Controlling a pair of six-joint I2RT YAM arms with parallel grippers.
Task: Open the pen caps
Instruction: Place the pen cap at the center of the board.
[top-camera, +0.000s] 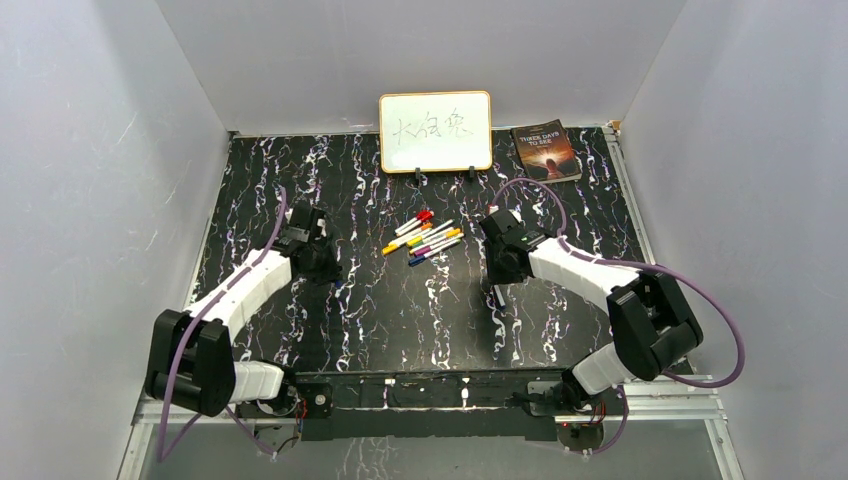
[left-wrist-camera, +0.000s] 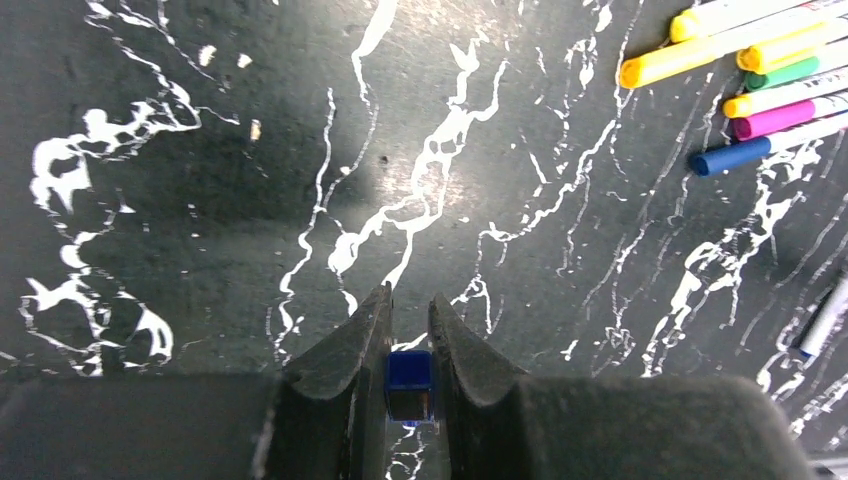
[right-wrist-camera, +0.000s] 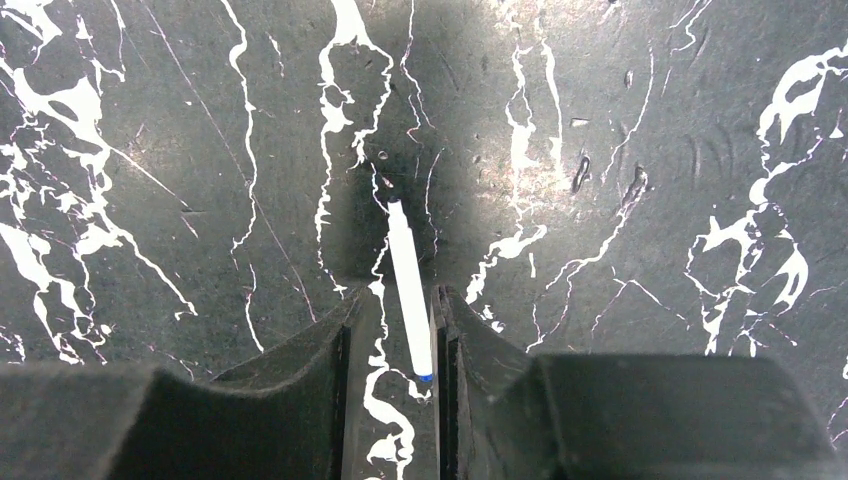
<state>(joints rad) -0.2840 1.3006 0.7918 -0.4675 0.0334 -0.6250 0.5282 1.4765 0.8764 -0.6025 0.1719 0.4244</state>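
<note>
**Blue cap (left-wrist-camera: 408, 385) pinched on the left**

Clamped around it, the left gripper (left-wrist-camera: 410, 300) hangs over the black marbled table (left-wrist-camera: 200, 250); the right gripper (right-wrist-camera: 397, 300) stands slightly parted, a white pen (right-wrist-camera: 405, 270) lying loose between its fingers; capped pens (top-camera: 425, 238) cluster mid-table.

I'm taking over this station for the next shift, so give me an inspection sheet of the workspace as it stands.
Surface: black marbled table, white veins, nothing spilled.
Job's things: capped pens bunched at centre; blue pen cap off its pen; uncapped pen by the right arm.
Clutter: whiteboard and book at the far edge.
Grippers: left gripper shut on the blue pen cap; right gripper straddles the uncapped pen, grip unclear.
Cables: purple cables loop along both arms, clear of the pens.
Surroundings: grey walls on three sides.
</note>
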